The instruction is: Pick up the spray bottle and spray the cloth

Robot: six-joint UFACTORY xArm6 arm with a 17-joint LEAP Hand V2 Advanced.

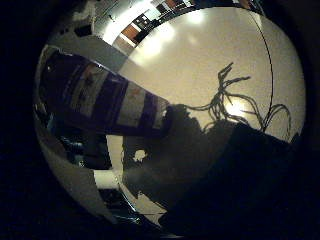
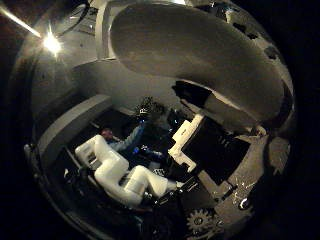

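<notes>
The spray bottle point(image 1: 105, 102), a cylinder with a label of dark purple and pale bands, lay very close to the palm in the little-finger-side view, its body stretching across that picture and tapering toward the middle. Beyond it spread the pale, glossy surface point(image 1: 200, 60), lit by bright reflections. A dark shadow point(image 1: 200, 150) with thin, wiry outlines fell across that surface just past the bottle's narrower end. White curved parts of the robot hand point(image 1: 75, 175) showed beside the bottle, close against its lower side, though I could not tell from there whether they pressed on it.

From the thumb-side view, a large, smooth, pale grey rounded form point(image 2: 200, 55) filled much of the picture, close to the palm; I could not say for certain what it was. Below it, a white, jointed finger point(image 2: 125, 175) of the robot hand was bent in a curl, and a blocky white piece point(image 2: 185, 142) stood beside it, with dark geared parts point(image 2: 200, 220) near the edge. The hand appeared curled around the bottle, holding it. A bright ceiling lamp point(image 2: 51, 44) shone in the dim room behind.

I saw no cloth in either view.
</notes>
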